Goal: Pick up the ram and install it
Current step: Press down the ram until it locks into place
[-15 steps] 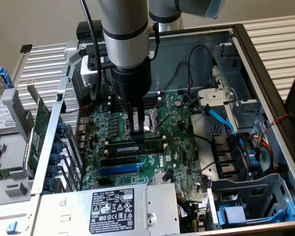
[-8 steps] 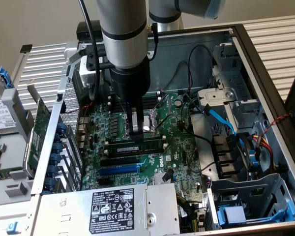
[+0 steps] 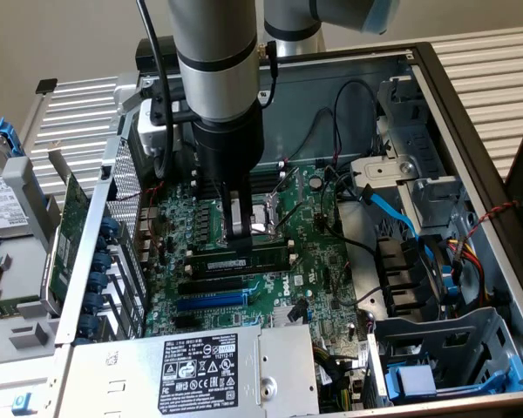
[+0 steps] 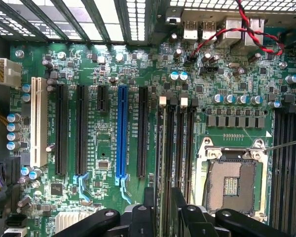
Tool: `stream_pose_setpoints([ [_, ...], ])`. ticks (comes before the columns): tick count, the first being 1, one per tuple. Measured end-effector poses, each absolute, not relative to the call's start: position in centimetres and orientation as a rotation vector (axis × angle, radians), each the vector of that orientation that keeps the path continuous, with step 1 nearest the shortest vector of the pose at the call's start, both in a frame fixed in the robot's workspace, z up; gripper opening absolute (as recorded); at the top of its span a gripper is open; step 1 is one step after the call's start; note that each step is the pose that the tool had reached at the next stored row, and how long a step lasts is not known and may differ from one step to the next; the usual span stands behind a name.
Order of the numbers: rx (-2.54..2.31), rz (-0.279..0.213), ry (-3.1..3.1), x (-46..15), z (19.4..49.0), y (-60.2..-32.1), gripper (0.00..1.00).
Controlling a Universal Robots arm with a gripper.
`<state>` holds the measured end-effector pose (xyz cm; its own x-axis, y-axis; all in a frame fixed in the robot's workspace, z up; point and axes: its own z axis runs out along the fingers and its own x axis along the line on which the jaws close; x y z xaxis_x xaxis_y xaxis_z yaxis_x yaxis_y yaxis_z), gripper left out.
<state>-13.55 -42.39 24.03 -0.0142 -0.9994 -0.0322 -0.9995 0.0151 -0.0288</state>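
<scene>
The ram point(image 3: 235, 261) is a thin green stick with dark chips and a white label. It stands on edge in a memory slot of the motherboard point(image 3: 314, 252), in front of the CPU socket point(image 3: 263, 219). My gripper point(image 3: 238, 233) hangs from the arm straight down into the open computer case, its tips just above the middle of the ram's top edge. In the wrist view my gripper point(image 4: 164, 210) is open, with one dark finger point(image 4: 150, 202) on each side of the ram. I cannot tell whether the tips touch the stick.
A larger green expansion card point(image 3: 70, 226) and a hard drive point(image 3: 0, 205) lie outside the case at the exterior view's left. The labelled power supply point(image 3: 200, 370) closes the near side. Black and blue cables point(image 3: 392, 213) cross toward the drive cage point(image 3: 436, 348). Expansion slots point(image 4: 122, 133) lie beside the memory slots.
</scene>
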Motion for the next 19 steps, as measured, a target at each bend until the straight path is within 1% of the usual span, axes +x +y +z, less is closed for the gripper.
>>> stream_pose_setpoints([
  [5,-2.175,0.003,2.207,-13.95,24.03,-42.39,0.28],
  [7,-2.175,0.003,2.207,-14.02,24.03,-42.39,0.26],
  [9,-2.175,0.004,2.207,-14.07,24.03,-42.39,0.13],
  [10,-2.176,0.005,2.208,-14.08,24.03,-42.39,0.11],
  [15,-2.185,0.026,2.218,-14.1,23.97,-42.38,0.11],
  [19,-2.185,0.026,2.218,-14.06,23.86,-42.3,0.11],
])
